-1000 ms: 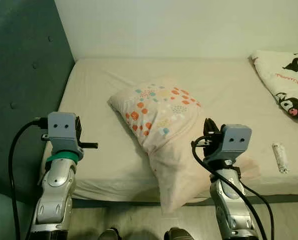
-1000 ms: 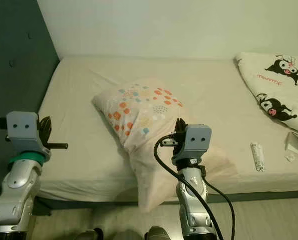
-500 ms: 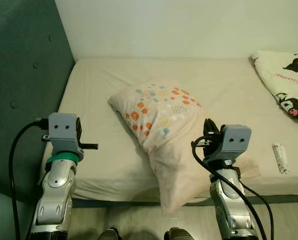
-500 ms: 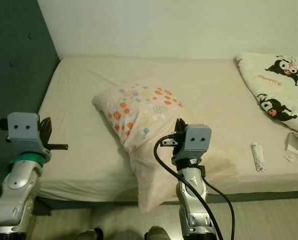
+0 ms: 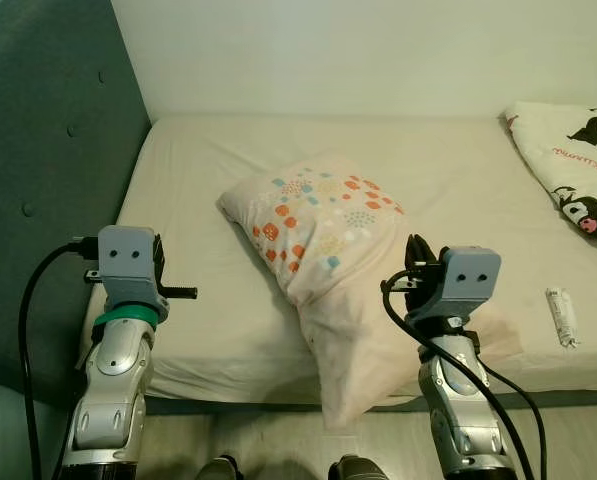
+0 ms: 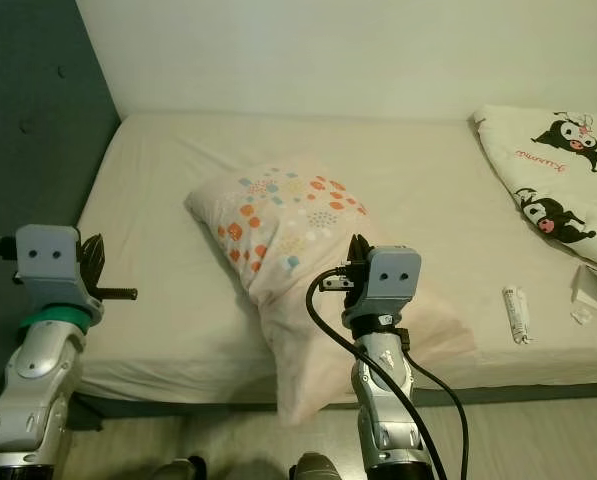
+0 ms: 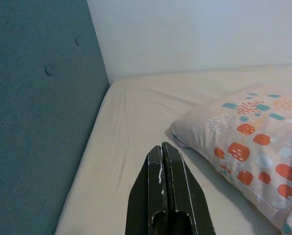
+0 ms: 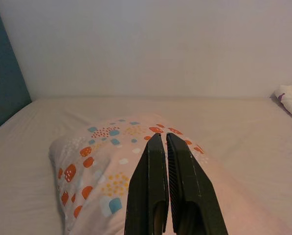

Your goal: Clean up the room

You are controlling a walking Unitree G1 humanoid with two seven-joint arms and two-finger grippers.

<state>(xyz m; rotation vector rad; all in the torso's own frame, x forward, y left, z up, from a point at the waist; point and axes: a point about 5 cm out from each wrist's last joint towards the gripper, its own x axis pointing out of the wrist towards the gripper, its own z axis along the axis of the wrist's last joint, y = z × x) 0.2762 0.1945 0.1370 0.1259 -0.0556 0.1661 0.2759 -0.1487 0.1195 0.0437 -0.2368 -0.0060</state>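
A pale pink pillow (image 5: 323, 240) with orange and blue patches lies across the middle of the bed (image 5: 208, 170), its near corner hanging over the front edge. My right gripper (image 8: 164, 142) is shut with nothing in it, raised just above the pillow's near right part. Held over the bed's front left corner, my left gripper (image 7: 161, 149) is also shut and empty, a short way from the pillow's left end (image 7: 243, 142).
A dark teal padded headboard (image 5: 48, 150) stands along the left side. A white blanket with cartoon prints (image 5: 573, 160) lies at the bed's right. A small white tube (image 5: 561, 315) rests near the front right edge. Some white papers (image 6: 596, 285) lie at the far right.
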